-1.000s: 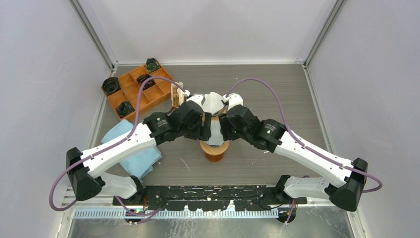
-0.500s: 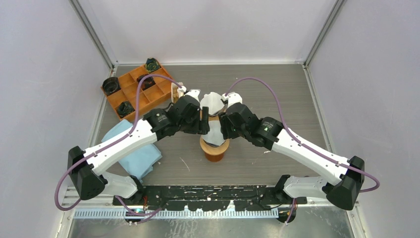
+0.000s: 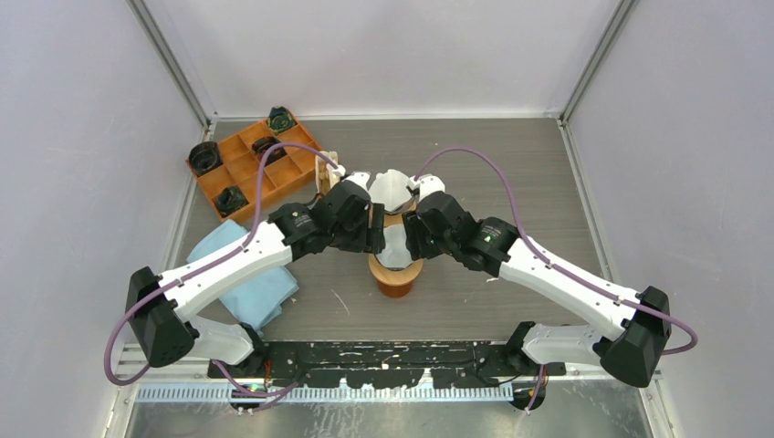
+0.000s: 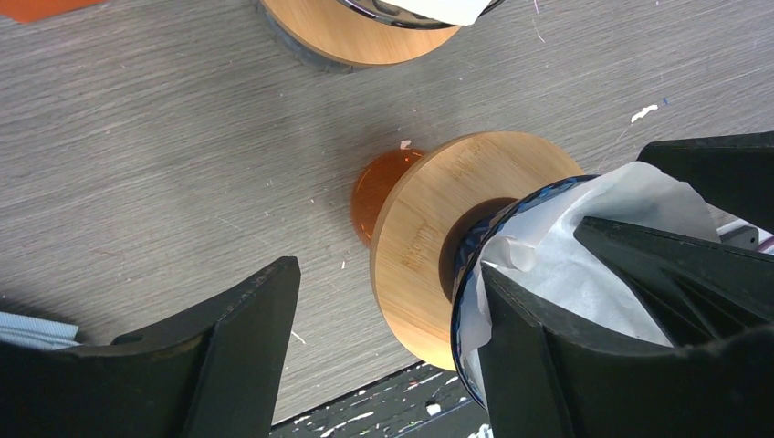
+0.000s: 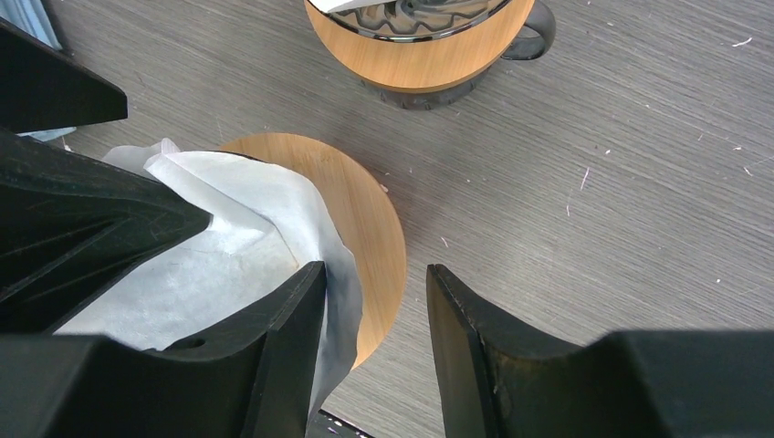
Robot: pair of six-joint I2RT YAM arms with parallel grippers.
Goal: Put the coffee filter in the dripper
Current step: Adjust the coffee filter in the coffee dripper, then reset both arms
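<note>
The white coffee filter [image 3: 394, 246] sits crumpled in the dripper [image 3: 395, 269], a dark glass cone with a wooden collar [image 4: 475, 210] on an orange cup [image 4: 374, 192]. My left gripper [image 4: 388, 271] is open astride the dripper's rim. One finger [image 4: 557, 365] is inside against the filter [image 4: 630, 219] and the other hangs outside over the table. My right gripper [image 5: 372, 274] is also open. Its inner finger [image 5: 274, 356] presses the filter [image 5: 228, 246] from inside, and its outer finger stands clear of the collar [image 5: 374, 228]. In the top view both grippers, left [image 3: 375, 237] and right [image 3: 409, 239], meet over the dripper.
A second dripper [image 3: 391, 189] with a wooden collar [image 5: 420, 55], a handle and white filters stands just behind. An orange compartment tray [image 3: 239, 164] with dark items lies at the back left. A blue cloth [image 3: 246, 274] lies at the near left.
Both arms have come down slightly over the dripper. The filter stays in the dripper and both grippers remain open.
</note>
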